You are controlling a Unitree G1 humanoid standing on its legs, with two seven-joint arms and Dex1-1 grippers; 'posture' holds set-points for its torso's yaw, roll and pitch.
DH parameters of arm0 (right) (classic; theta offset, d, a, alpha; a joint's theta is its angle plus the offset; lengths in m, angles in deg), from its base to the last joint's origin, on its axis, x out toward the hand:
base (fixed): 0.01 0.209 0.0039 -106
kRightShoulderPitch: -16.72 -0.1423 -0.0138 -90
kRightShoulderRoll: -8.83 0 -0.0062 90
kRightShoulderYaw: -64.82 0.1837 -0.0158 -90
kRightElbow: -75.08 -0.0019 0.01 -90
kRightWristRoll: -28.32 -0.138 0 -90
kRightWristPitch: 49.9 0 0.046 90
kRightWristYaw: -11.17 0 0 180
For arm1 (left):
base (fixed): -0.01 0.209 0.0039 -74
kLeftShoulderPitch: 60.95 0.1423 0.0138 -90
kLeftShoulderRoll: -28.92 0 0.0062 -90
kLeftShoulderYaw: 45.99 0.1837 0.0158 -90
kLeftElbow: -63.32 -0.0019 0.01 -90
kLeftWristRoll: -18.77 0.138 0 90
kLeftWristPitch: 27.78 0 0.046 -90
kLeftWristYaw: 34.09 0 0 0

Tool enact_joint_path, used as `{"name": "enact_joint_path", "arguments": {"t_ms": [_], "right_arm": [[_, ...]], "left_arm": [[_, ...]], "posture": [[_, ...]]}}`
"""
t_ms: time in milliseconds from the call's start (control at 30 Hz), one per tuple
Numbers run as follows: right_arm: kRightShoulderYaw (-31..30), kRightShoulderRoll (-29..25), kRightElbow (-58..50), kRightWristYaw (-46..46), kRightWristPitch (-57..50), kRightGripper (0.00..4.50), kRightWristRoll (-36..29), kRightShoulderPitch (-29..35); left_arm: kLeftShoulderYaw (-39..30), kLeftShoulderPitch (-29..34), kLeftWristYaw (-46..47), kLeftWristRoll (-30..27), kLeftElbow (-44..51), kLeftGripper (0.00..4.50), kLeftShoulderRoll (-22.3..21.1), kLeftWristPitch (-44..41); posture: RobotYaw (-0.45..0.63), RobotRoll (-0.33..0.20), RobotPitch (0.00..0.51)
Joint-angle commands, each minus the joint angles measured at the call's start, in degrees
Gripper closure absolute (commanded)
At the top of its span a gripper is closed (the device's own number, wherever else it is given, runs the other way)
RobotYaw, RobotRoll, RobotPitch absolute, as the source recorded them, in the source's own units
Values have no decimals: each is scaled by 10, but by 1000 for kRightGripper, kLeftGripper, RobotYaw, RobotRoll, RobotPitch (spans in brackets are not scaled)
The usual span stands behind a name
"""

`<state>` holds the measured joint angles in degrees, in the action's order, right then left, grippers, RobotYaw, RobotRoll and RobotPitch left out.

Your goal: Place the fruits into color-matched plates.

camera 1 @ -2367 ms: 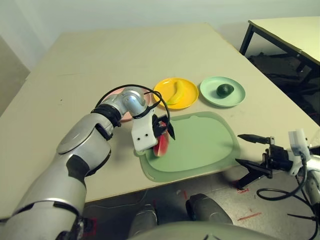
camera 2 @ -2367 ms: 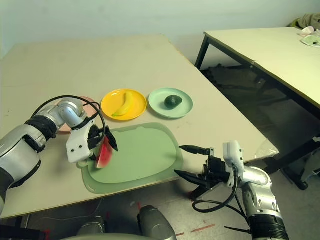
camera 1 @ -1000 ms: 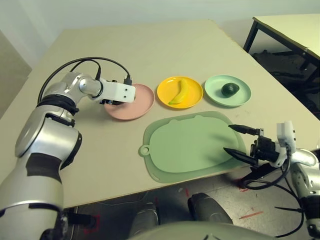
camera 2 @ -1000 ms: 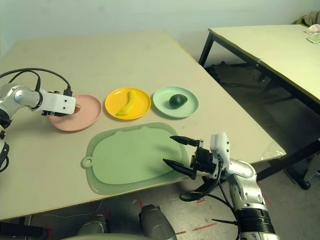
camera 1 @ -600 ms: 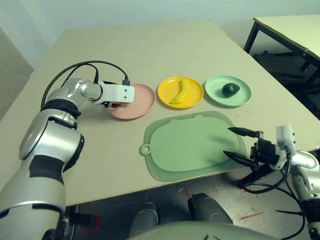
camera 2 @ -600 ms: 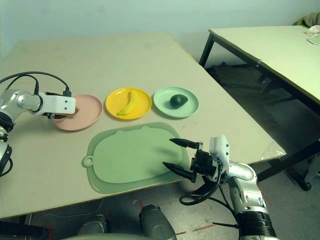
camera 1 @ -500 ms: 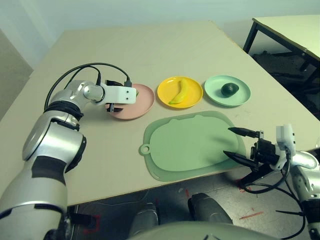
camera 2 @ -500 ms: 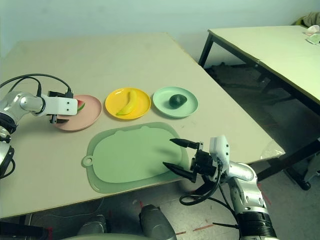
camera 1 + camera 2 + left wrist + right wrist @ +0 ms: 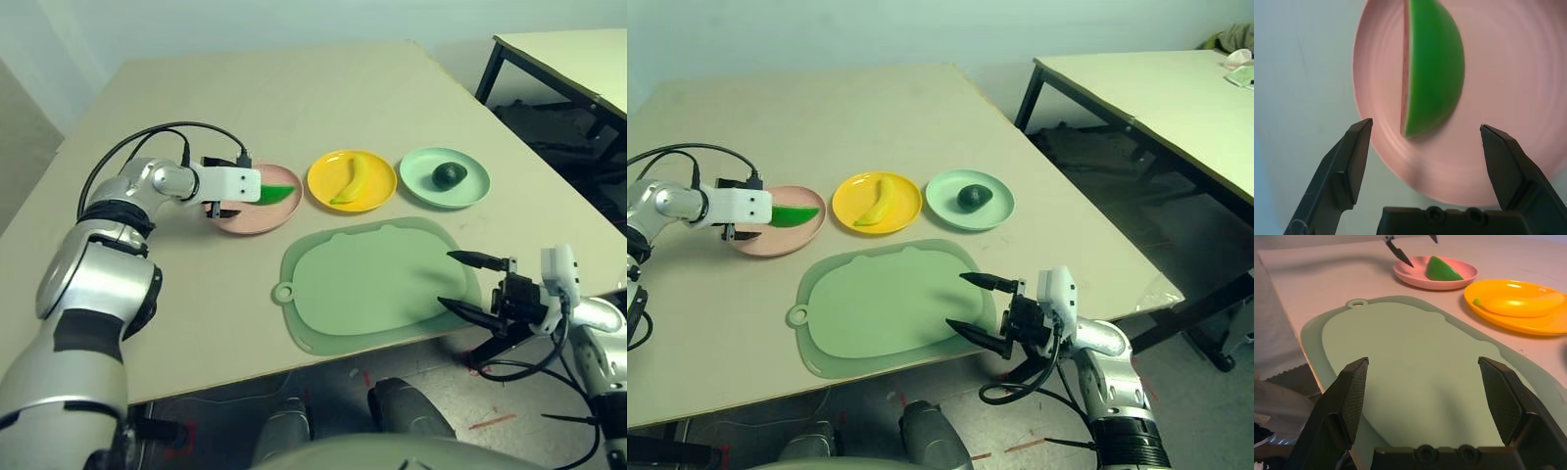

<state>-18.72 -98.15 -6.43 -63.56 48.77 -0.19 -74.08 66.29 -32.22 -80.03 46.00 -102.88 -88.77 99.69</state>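
The big pale tabletop [image 9: 186, 323] carries, nearest its front edge, a large pale green cutting mat with rounded corners [image 9: 377, 284], with no fruit on it. Beyond the mat, farther from that front edge, three round shallow plastic plates stand in a row: the pale pink one [image 9: 245, 224] toward the table's left edge, the yellow one [image 9: 376, 198] in the middle, the mint green one [image 9: 460, 199] nearest the right edge. The red watermelon wedge with green rind [image 9: 1435, 68] lies on the pink plate, rind showing; the yellow curved banana [image 9: 354, 182] rests on the yellow plate, and the dark green round avocado [image 9: 450, 175] on the mint one. So all three fruits appear matched, and the sorting looks complete. The left gripper [image 9: 1426, 125] is spread wide at the pink plate, gripping nothing; the right gripper [image 9: 1423, 360], also wide and empty, hangs over the mat's right end. What seems left is only drawing the left arm clear without nudging the wedge.
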Motion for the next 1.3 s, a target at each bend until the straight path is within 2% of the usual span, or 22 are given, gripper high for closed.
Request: {"name": "enact_joint_path", "arguments": {"t_ms": [33, 167, 300, 433, 533, 633, 767, 1100, 1300], "right_arm": [[25, -8, 9, 16, -6, 0, -7, -5], [39, -8, 23, 28, -11, 0, -11, -20], [45, -7, 47, 33, -8, 0, -7, -44], [52, -11, 86, 31, 4, 0, 0, -66], [57, -13, 126, 33, 20, 0, 8, -83], [61, -13, 158, 37, 33, 0, 14, -99], [71, -15, 210, 48, 51, 0, 24, -122], [92, -50, 356, 54, 116, 0, 49, -189], [96, -72, 434, 50, 145, 0, 64, -235]], "left_arm": [[-72, 40, -40, -78, 15, 23, -19, -20], [-148, 111, -74, -159, 51, 23, -37, -46], [-252, 225, -85, -282, 151, 23, -29, -122], [-358, 350, -9, -394, 323, 23, 12, -247], [-414, 444, 58, -453, 464, 23, 65, -314], [-432, 513, 111, -474, 566, 23, 113, -351], [-426, 558, 149, -468, 626, 23, 150, -366], [-407, 597, 202, -468, 716, 23, 202, -399], [-385, 611, 209, -458, 732, 23, 219, -406]], "posture": [[-203, 0, 39], [-181, 0, 46], [-159, 0, 52], [-142, 0, 56], [-128, 0, 60], [-119, 0, 65], [-99, 0, 77], [-118, 0, 84], [-119, 0, 81]]}}
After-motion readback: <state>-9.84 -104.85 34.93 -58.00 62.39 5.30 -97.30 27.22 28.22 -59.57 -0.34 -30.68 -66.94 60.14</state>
